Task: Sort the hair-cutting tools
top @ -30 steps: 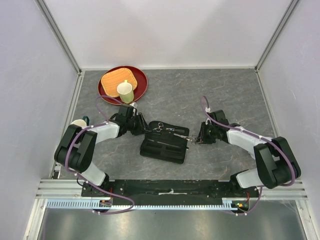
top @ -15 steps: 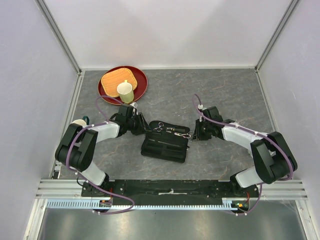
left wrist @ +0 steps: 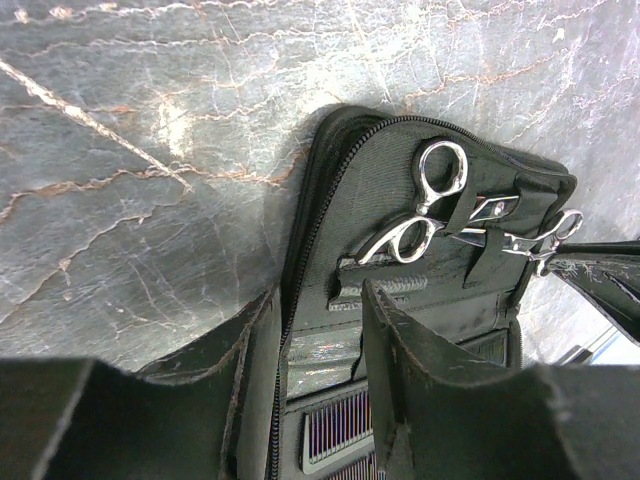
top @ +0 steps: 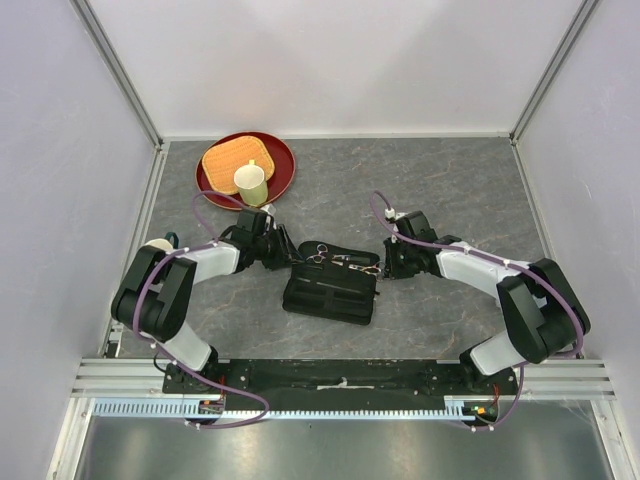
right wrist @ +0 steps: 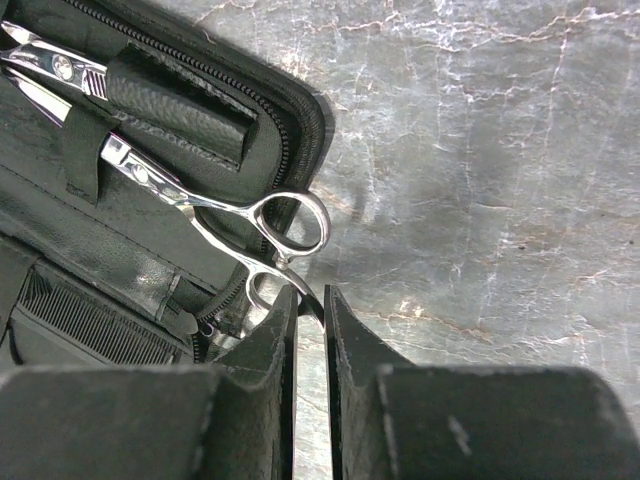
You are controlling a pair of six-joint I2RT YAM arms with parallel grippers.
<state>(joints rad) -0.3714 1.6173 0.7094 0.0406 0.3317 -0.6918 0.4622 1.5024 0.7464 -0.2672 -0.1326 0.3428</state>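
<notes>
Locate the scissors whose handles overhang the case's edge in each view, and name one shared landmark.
Top external: the scissors lie at the right edge of the black zip case.
Left wrist: far right, small, past the other pair.
Right wrist: centre, handle rings lower.
Shared landmark: that case, open in all three.

Right claw (right wrist: pixel 308 292) sits at bottom centre, fingers (right wrist: pixel 265 345) nearly together with a thin slit between them. The tips are right at the lower ring of the near scissors (right wrist: pixel 225 210); we can't tell if they grip it. Its shank runs up-left into the open black case (right wrist: pixel 120 250). The second scissors (right wrist: pixel 55 65) are at upper left, running under a leather loop (right wrist: pixel 180 100). We see comb (right wrist: pixel 90 322) teeth at lower left. Grey marbled worktop (right wrist: pixel 480 150) fills the right.
</notes>
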